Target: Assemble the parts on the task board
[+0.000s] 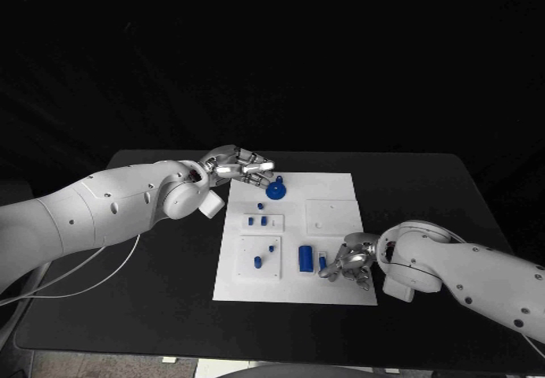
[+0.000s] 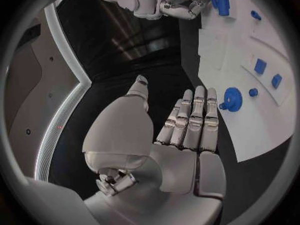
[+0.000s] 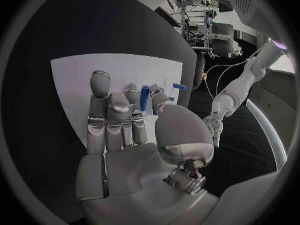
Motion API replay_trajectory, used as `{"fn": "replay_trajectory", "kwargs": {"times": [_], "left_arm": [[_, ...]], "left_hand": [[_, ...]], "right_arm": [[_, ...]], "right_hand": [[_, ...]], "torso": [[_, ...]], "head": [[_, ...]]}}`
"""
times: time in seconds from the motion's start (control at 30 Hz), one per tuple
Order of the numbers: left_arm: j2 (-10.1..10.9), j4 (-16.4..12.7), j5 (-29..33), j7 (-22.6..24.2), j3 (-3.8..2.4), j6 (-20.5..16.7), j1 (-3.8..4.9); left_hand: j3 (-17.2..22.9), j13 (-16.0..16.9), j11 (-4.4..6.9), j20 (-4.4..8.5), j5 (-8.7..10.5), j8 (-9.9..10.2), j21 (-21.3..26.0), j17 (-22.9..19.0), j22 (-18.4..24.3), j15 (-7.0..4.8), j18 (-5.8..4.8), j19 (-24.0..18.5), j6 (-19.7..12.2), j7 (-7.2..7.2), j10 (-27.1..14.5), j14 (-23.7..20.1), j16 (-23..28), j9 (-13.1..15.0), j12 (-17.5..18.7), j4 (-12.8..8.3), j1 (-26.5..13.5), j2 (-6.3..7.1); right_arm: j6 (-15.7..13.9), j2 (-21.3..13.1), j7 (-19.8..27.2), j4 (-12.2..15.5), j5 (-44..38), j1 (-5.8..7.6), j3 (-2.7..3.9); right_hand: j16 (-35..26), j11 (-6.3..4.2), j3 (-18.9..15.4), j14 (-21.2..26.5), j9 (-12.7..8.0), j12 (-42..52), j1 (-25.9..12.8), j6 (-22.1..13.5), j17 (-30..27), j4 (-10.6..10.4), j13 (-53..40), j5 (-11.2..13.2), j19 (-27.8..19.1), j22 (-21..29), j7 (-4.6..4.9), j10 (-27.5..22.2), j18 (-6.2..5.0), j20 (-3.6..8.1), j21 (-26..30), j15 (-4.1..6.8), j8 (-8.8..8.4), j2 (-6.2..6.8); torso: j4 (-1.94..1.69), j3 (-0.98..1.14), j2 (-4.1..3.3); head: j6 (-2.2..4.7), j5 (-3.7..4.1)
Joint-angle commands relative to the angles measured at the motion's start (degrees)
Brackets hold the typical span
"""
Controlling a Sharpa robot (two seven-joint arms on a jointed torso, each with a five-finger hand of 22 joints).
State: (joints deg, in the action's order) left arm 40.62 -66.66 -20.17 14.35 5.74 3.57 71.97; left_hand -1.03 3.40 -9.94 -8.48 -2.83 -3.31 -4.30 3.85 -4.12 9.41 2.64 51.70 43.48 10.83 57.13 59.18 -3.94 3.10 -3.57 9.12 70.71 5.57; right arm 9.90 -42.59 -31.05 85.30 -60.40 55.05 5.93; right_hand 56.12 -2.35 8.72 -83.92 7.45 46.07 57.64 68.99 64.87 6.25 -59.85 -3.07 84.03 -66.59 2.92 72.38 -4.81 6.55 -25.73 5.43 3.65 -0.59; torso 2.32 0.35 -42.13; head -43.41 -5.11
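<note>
The head view shows the whole board (image 1: 293, 236) on the table (image 1: 148, 276). The left wrist and head views both show the left hand (image 2: 187, 130) released, fingers straight beside the round part (image 2: 232, 99) at the board's far end. The right hand (image 1: 350, 261), near the board's near right corner, partly hides a small part; its grasp cannot be told. The cylinder (image 1: 305, 257) lies lengthwise, pointing away from the robot.
</note>
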Motion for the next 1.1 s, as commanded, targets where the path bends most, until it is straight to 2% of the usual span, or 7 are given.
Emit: {"fn": "replay_trajectory", "kwargs": {"times": [0.03,0.67,0.77,0.83,0.87,0.97,1.1], "left_arm": [[-0.1,-0.1,-0.1,0.3,-0.01,0.9,-0.03],[-0.1,0.0,-0.1,0.2,0.09,0.9,-0.04],[-0.1,0.0,-0.1,0.2,0.09,0.9,-0.04],[-0.1,0.0,-0.1,0.2,0.10,1.0,-0.04],[-0.1,0.0,-0.1,0.2,0.10,1.0,-0.04],[0.0,0.0,-0.1,0.1,0.10,1.0,-0.04],[0.0,0.0,-0.1,0.1,0.11,1.0,-0.04]], "left_hand": [[0.0,0.0,-0.12,0.03,0.12,0.0,0.0,0.0,-0.1,-0.02,-0.55,0.1,0.1,-0.03,-0.4,0.1,0.3,0.1,0.2,-0.3,0.0,-0.87],[0.0,0.0,-0.12,0.03,0.12,0.0,0.0,0.0,-0.1,-0.02,-0.55,0.1,0.1,-0.03,-0.4,0.1,0.3,0.1,0.2,-0.3,0.0,-0.87],[-0.1,0.0,-0.12,0.03,0.12,0.0,0.0,0.0,-0.1,-0.03,-0.55,0.1,0.1,-0.02,-0.4,0.1,0.3,0.1,0.1,-0.5,-0.1,-0.98],[-0.1,0.0,-0.12,0.03,0.12,0.0,0.0,0.0,-0.1,-0.03,-0.55,0.1,0.1,-0.02,-0.4,0.1,0.3,0.1,0.1,-0.5,-0.1,-0.98],[-0.1,0.0,-0.12,0.03,0.12,0.0,0.0,0.0,-0.1,-0.03,-0.55,0.1,0.1,-0.02,-0.4,0.1,0.3,0.1,0.1,-0.5,-0.1,-0.98],[-0.1,0.0,-0.12,0.03,0.12,0.0,0.0,0.0,-0.1,-0.03,-0.55,0.1,0.1,-0.02,-0.4,0.1,0.3,0.1,0.1,-0.5,-0.1,-0.98],[-0.1,0.0,-0.12,0.03,0.12,0.0,0.0,0.0,-0.1,-0.03,-0.55,0.1,0.1,-0.02,-0.4,0.1,0.3,0.1,0.1,-0.5,-0.1,-0.98]], "right_arm": [[0.5,0.1,0.8,-0.1,0.1,-0.10,-0.03],[-2.6,0.4,1.8,-0.5,0.1,-0.12,-0.02],[-2.9,0.4,2.0,-0.5,0.1,-0.12,-0.01],[-3.0,0.4,2.1,-0.5,0.1,-0.12,-0.01],[-3.1,0.4,2.2,-0.5,0.1,-0.12,-0.01],[-3.0,0.3,2.4,-0.4,0.2,-0.12,-0.01],[-2.6,0.0,2.7,-0.1,0.2,-0.12,0.00]], "right_hand": [[0.0,0.20,0.5,-0.2,0.1,0.0,0.4,0.0,0.1,0.0,0.0,0.2,2.1,0.0,-0.27,0.1,0.69,0.30,0.2,0.08,0.04,-0.79],[0.1,0.11,-0.9,-0.2,0.2,0.1,-1.7,0.5,0.2,-1.4,0.0,0.3,2.2,-0.1,-0.36,0.3,0.79,0.53,0.1,0.26,0.04,-0.82],[0.1,0.16,-3.6,-0.2,0.3,0.1,-3.4,0.5,0.3,-2.7,0.0,0.3,2.2,0.0,-0.39,0.4,0.78,0.53,0.1,0.24,0.06,-0.36],[0.1,0.15,-6.0,-0.2,0.4,0.1,-3.4,0.4,0.3,-3.2,0.0,0.3,2.2,0.0,-0.38,0.4,0.78,0.53,0.1,0.24,0.06,-0.92],[0.1,0.05,-9.5,-0.2,0.6,0.1,-2.0,0.2,0.4,-3.4,0.0,0.3,2.2,0.0,-0.33,0.4,0.77,0.53,0.1,0.24,-0.04,-2.30],[0.0,0.16,-12.1,-0.2,0.9,0.0,-1.4,0.3,0.4,-3.4,0.0,0.3,2.2,0.1,-0.37,0.4,0.77,0.54,0.1,0.24,0.09,-3.33],[-0.1,0.17,-13.3,-0.2,0.9,0.0,-1.1,0.3,0.4,-3.2,0.0,0.3,2.2,0.1,-0.35,0.4,0.78,0.52,0.1,0.24,0.05,-3.23]], "torso": [[0.00,-0.02,-0.02],[0.04,0.01,-0.02],[0.04,0.02,-0.03],[0.04,0.02,-0.01],[0.04,0.02,-0.01],[0.03,0.01,-0.02],[0.01,-0.01,-0.01]], "head": [[0.03,0.01],[0.27,0.01],[0.29,0.01],[0.28,0.03],[0.28,0.03],[0.27,0.05],[0.29,0.11]]}}
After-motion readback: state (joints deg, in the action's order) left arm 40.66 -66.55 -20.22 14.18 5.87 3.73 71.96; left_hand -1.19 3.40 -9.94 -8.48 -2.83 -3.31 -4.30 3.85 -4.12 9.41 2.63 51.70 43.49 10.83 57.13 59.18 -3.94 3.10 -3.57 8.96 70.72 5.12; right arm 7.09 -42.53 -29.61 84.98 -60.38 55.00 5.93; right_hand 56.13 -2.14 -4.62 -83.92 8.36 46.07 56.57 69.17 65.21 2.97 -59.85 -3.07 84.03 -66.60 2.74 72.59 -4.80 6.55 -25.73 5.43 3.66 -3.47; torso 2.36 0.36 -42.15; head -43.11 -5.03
